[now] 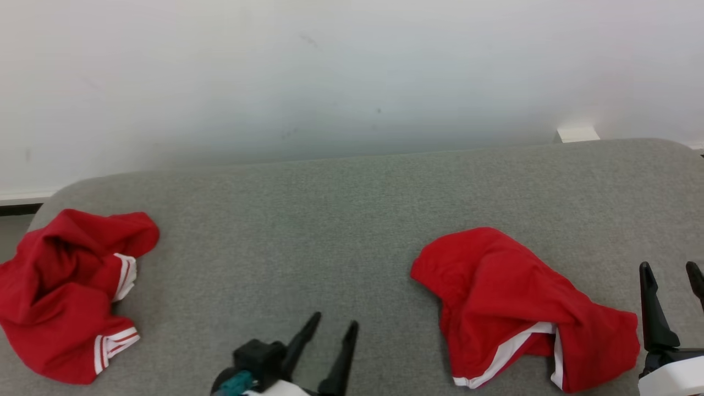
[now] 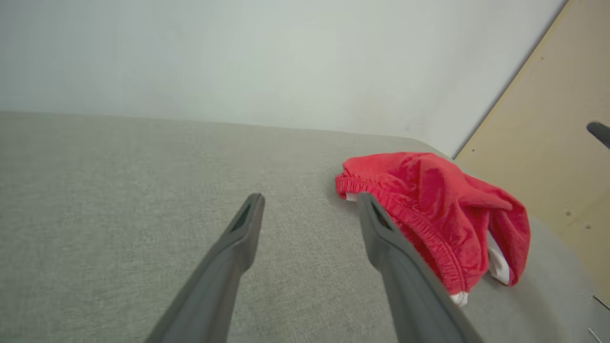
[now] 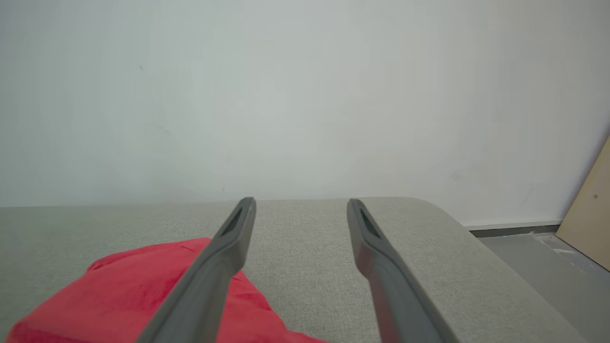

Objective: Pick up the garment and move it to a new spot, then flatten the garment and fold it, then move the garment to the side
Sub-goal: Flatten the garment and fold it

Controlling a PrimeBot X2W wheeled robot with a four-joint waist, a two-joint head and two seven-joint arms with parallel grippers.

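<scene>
A crumpled red garment with white trim lies on the right part of the grey cushioned surface. My right gripper stands open just right of it, with nothing between its fingers. The right wrist view has that gripper above the cushion, the garment low on its left. My left gripper is open near the front edge, left of the garment and apart from it. In the left wrist view the gripper is empty and the garment lies beyond its right finger.
A second crumpled red garment with white striped cuffs lies at the cushion's far left end. A pale wall runs behind the cushion. A small white object sits behind the back right edge. A wooden board leans past the right end, above grey floor.
</scene>
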